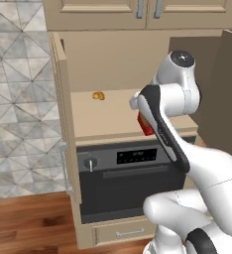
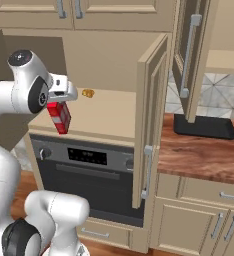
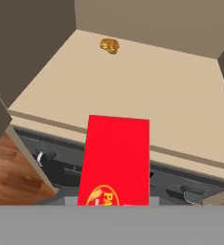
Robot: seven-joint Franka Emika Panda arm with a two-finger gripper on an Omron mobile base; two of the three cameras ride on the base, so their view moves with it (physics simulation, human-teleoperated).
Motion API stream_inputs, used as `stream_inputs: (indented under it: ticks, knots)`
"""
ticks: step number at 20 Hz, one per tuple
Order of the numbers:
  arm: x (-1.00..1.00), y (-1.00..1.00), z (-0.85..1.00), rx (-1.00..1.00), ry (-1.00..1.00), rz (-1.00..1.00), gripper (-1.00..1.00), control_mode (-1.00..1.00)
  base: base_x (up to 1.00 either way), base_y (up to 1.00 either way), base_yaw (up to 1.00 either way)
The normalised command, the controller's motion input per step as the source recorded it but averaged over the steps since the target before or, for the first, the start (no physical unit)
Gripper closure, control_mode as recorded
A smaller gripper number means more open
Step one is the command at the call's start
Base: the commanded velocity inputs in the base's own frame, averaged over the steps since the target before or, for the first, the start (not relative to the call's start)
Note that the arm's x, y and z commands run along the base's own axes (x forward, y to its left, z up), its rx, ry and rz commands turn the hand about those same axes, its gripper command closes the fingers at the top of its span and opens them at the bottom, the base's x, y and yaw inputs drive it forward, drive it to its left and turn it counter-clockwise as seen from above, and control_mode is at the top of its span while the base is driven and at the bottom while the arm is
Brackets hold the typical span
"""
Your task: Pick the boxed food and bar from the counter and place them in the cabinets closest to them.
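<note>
arm [image 1: 182, 94]: glossy white rounded shells | joints: dark grey caps and bands | base: white, bulbous

Even, flat rendered light, soft shade inside the open cabinet [image 1: 113, 59], slight blur throughout, no glare.

We are seeing a tan shelf [image 3: 133, 91] carrying one small golden-brown item [image 3: 109, 45], sitting toward eleven o'clock near its back wall.

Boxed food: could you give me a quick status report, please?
Gripper shut on boxed food. Box at front edge of open cabinet shelf. Small golden item at back, clear of path.
</note>
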Motion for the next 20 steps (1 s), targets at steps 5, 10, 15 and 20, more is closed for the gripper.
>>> stream_inputs:
  ticks: [5, 10, 15, 20]
  knots:
    - [0.39, -0.02, -0.01, 0.00, -0.01, 0.00, 1.00, -1.00, 0.00, 0.00, 0.00]
    - [0.39, -0.08, -0.05, 0.00, -0.04, 0.00, 1.00, -1.00, 0.00, 0.00, 0.00]
    - [0.31, -0.11, -0.05, 0.00, -0.07, 0.00, 1.00, -1.00, 0.00, 0.00, 0.00]
    - [0.08, -0.15, -0.04, 0.04, -0.08, -0.04, 1.00, -1.00, 0.00, 0.00, 0.00]
